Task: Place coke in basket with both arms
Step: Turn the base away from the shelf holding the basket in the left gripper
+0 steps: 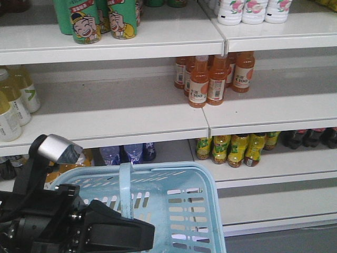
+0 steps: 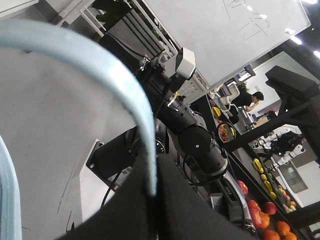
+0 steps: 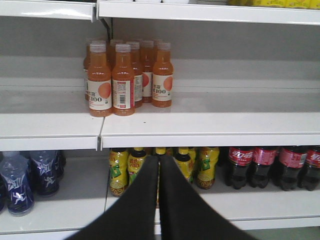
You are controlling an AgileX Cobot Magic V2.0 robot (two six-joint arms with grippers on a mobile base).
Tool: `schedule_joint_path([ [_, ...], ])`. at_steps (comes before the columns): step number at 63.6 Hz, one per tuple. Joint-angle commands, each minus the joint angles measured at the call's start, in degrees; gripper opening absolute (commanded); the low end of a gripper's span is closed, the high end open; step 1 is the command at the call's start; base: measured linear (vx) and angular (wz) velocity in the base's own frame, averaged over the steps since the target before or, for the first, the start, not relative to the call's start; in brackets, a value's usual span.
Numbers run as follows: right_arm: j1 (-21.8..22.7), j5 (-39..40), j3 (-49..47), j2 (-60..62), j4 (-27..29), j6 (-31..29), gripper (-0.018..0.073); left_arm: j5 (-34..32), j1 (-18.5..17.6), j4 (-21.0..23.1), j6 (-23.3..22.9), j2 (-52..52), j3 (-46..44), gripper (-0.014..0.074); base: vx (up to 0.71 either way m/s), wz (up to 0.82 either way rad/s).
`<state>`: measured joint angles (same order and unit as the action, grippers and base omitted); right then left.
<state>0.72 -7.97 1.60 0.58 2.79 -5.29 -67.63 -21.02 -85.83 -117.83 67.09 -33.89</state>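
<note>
Shop setting. White tiered shelves (image 1: 131, 113) stocked in rows by kind: orange bottles (image 3: 122, 80), cola bottles (image 3: 260, 165), green cans (image 1: 87, 23). Blue shopping basket (image 1: 195, 211). Left wrist view: whiteboard (image 2: 225, 35), person (image 2: 248, 99) behind.

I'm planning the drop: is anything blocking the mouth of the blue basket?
Only its own strap handle, rising across the middle of the basket and pinched in the left gripper. No items show inside; the mouth is open on either side of the strap.

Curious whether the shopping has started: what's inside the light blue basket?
Nothing shows inside the basket, only its bare slotted walls. The left arm covers its near-left part, so whatever lies there is hidden.
</note>
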Motion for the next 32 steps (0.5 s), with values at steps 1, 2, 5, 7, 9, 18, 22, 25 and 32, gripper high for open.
schedule_joint_path([
  [1,0.33,4.29,0.61,1.06,-0.41,-0.3,-0.0005,-3.68,-0.25,4.74,0.35,-1.28,-1.43,-0.0008,-0.01,-0.24],
  [2,0.33,4.29,0.61,1.06,-0.41,-0.3,-0.0005,-3.68,-0.25,4.74,0.35,-1.28,-1.43,-0.0008,-0.01,-0.25],
  [5,0.33,4.29,0.61,1.06,-0.41,-0.3,-0.0005,-3.68,-0.25,4.74,0.35,-1.28,-1.43,-0.0008,-0.01,-0.25],
  [7,0.33,4.29,0.61,1.06,-0.41,-0.3,-0.0005,-3.68,-0.25,4.74,0.35,-1.28,-1.43,-0.0008,-0.02,-0.26],
  [9,0.33,4.29,0.61,1.06,-0.41,-0.3,-0.0005,-3.68,-0.25,4.74,0.35,-1.28,-1.43,-0.0008,-0.02,-0.27],
  [18,0.33,4.29,0.61,1.06,-0.41,-0.3,-0.0005,-3.68,-0.25,4.74,0.35,-1.28,-1.43,-0.0008,-0.03,-0.3],
  [22,0.33,4.29,0.61,1.06,-0.41,-0.3,-0.0005,-3.68,-0.25,4.74,0.35,-1.28,-1.43,-0.0008,-0.03,-0.31],
  [25,0.33,4.29,0.61,1.06,-0.41,-0.3,-0.0005,-3.68,-0.25,4.74,0.35,-1.28,-1.43,-0.0008,-0.04,-0.31],
  [32,0.33,4.29,0.61,1.06,-0.41,-0.3,-0.0005,-3.68,-0.25,4.74,0.35,-1.28,-1.43,-0.0008,-0.04,-0.31],
])
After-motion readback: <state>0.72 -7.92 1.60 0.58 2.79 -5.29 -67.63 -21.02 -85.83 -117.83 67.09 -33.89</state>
